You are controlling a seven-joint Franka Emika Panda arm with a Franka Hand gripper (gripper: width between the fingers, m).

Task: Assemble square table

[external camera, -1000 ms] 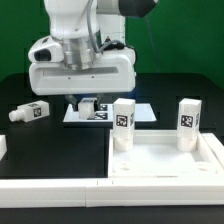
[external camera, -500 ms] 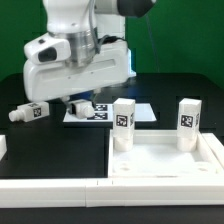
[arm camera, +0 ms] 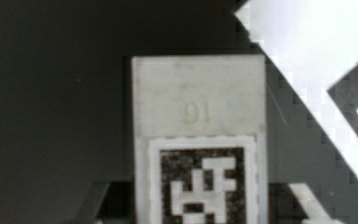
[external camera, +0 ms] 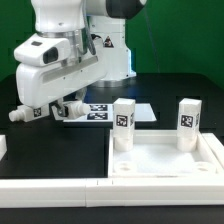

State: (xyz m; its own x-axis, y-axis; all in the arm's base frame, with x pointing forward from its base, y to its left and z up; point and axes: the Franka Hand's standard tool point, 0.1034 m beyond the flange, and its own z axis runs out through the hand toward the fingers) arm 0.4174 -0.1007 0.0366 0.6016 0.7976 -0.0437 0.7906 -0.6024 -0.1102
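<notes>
Glossy white arm point(external camera: 62, 20) of rounded shells, black at the joints, ending in a boxy white gripper point(external camera: 68, 108)

Arm bent low, wrist tilted toward exterior view's left; gripper point(external camera: 68, 109) pointing down, fingers point(external camera: 60, 110) closed on a leg.

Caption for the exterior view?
Gripper closed on a leg; two legs stand upright at far corners of the square tabletop.

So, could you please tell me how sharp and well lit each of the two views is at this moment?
Exterior view: even light, fairly sharp, but the white square table and its upright legs look nearly washed out, rim edges faint. Wrist view: soft and blocky; the close leg fills much of the frame, its tag smeared, and the marker board glares white.
</notes>
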